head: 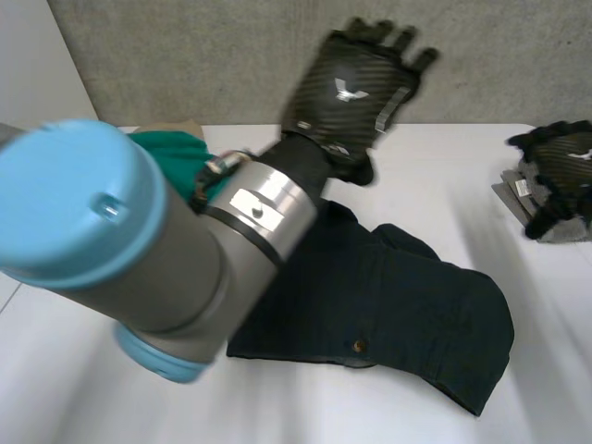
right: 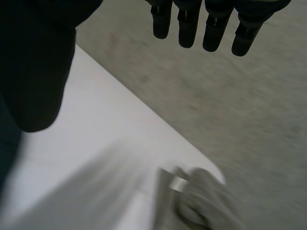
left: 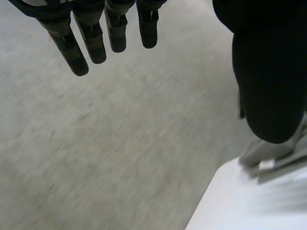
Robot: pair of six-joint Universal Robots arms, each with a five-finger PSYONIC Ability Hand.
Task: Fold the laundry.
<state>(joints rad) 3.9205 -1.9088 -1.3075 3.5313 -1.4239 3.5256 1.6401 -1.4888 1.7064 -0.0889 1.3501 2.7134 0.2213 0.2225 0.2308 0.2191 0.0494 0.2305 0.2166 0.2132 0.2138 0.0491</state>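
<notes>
Head view: a crumpled dark navy garment [head: 398,305] lies mid-way across the white surface [head: 444,185], with both hands apart from it.
The black left hand [head: 356,88] is raised at the garment's 12 o'clock, its fingers [left: 93,40] straight and spread, holding nothing. The black right hand [head: 560,171], at 2 o'clock, is relaxed and empty above a grey folded item [head: 511,192]. A green cloth [head: 171,157] sits at 10 o'clock.

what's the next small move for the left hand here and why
Probably bring the left hand down to the far edge of the dark garment. The hand is raised off the table with straight fingers, holding nothing, and the garment lies unfolded; the right hand, also open, is off by the grey stack.
</notes>
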